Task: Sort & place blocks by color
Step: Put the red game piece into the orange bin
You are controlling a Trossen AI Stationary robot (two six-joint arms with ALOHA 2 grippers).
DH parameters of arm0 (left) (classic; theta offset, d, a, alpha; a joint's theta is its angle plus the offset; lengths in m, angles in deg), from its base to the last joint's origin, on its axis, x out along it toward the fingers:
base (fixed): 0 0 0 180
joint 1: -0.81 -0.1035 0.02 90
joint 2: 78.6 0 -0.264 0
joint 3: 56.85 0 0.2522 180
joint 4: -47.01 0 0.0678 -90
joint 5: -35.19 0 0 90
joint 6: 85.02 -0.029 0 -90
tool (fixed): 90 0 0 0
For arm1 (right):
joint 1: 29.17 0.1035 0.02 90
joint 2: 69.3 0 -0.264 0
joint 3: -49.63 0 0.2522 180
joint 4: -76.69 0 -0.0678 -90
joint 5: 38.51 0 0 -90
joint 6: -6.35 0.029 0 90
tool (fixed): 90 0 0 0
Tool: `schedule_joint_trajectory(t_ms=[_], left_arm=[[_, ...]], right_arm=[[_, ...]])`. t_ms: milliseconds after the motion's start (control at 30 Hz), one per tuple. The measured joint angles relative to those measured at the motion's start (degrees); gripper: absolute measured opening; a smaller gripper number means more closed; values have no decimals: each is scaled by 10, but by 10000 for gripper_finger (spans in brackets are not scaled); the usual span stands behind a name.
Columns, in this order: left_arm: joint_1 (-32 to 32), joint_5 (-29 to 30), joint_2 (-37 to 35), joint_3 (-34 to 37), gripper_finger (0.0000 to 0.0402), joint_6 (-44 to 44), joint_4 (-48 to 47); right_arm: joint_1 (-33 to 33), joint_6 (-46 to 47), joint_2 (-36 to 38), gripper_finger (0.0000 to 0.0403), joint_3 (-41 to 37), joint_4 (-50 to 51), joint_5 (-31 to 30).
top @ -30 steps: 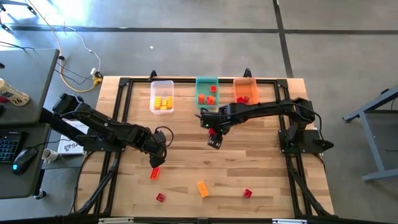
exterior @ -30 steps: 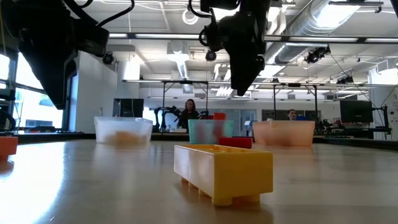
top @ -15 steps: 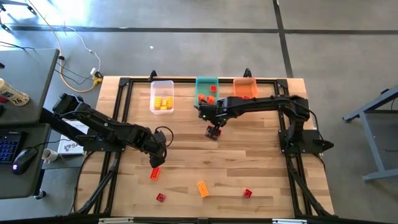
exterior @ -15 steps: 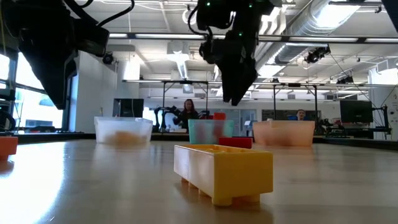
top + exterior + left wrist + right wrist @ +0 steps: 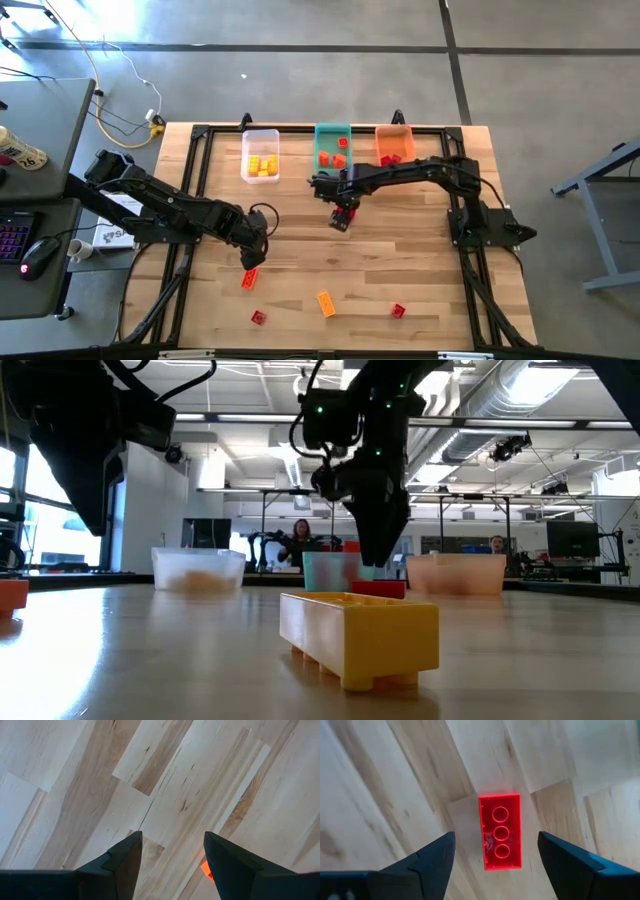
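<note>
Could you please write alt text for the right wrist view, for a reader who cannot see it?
A red brick with three round tubes in a row in its hollow underside lies upside down on the pale wooden table, seen from directly above. The right gripper hangs over it with its two dark fingers open, one on each side of the brick and not touching it.

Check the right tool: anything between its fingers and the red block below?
Nothing. In the right wrist view the red block lies on bare wood between the open right tool's fingers, untouched.
</note>
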Motion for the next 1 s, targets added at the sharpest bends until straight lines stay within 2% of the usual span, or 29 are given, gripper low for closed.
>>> schedule_joint_trajectory(t_ms=[667, 767, 967, 1000], left_arm=[[0, -2, 0, 0, 200, 0, 0], [0, -2, 0, 0, 200, 0, 0], [0, -1, 0, 0, 200, 0, 0], [0, -1, 0, 0, 200, 0, 0]], right_arm=[[-1, 17, -59, 261, 0, 2, -14], [-1, 32, -59, 229, 0, 2, -13], [-2, 43, -58, 110, 0, 16, -12], [-2, 43, -58, 107, 0, 19, -11]])
